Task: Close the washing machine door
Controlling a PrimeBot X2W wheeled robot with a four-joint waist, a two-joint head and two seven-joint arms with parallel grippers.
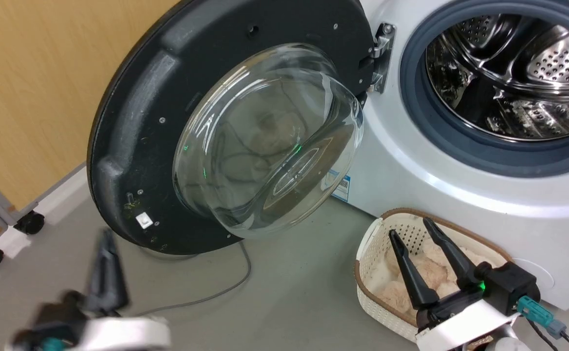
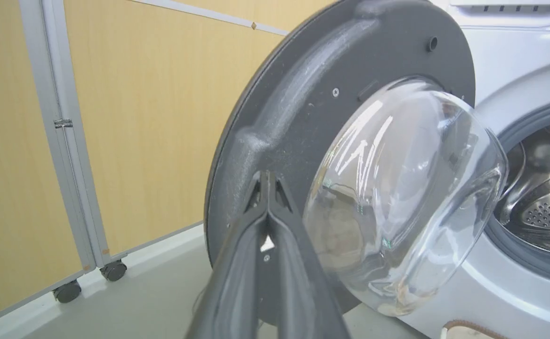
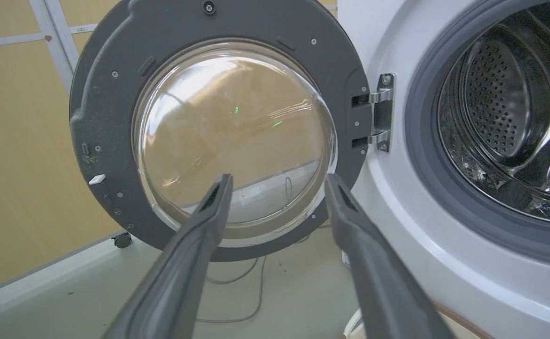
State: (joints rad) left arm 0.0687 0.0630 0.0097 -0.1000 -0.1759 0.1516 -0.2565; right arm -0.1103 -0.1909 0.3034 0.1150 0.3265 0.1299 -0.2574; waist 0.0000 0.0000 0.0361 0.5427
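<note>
A: Found the washing machine (image 1: 411,161) with its porthole bare. Saw the washing machine door (image 1: 138,126) swung wide to the left, glass bulging outward, rim near the wooden wall (image 1: 36,97).

B: Enough open floor (image 1: 289,292) for a sweep?

A: Mostly. Noted a basket (image 1: 369,248) just beside the cabinet, below the porthole (judged low enough to miss the rim).

B: And the pincers?

A: Saw the right gripper (image 3: 279,179) spread and empty, over the basket. Saw the left gripper (image 2: 266,181) pressed together near the door's free rim, contact hard to tell. Probably set for pushing, far from the hinge (image 1: 382,53).
</note>
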